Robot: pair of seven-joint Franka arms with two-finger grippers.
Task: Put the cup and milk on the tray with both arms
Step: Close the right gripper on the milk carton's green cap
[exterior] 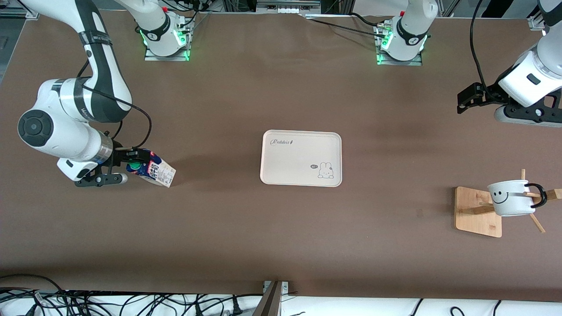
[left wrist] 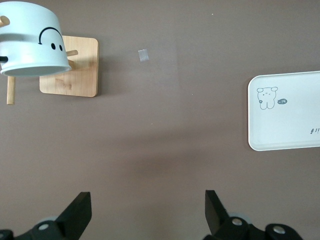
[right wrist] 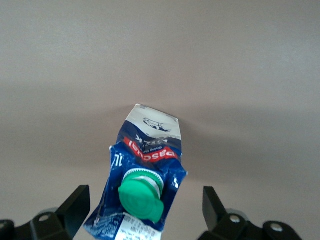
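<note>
At the middle of the brown table (exterior: 246,228) lies the cream tray (exterior: 290,162), flat and bare, with its "Rabbit" lettering at one corner and the small rabbit drawing at the corner diagonally across from it. Toward the right arm's end of the table the milk (exterior: 154,171) stands tilted, its green cap (right wrist: 142,201) facing the right gripper (exterior: 130,166). That gripper hangs low at the carton's top with its jaws spread wide; the right wrist view shows the carton between the two fingers (right wrist: 75,207) with a clear gap only on the right side, so nothing is clamped. Toward the left arm's end of the table a wooden stand (exterior: 476,213) with a square base and slanting pegs carries the cup (exterior: 509,197), a white mug with a black smiley face, hung on a peg with its black handle (exterior: 539,195) pointing toward the table's edge. The left gripper (exterior: 469,100) hovers high over bare table, well apart from the stand, its jaws wide and empty; in the left wrist view the cup, the stand and part of the tray lie below it
</note>
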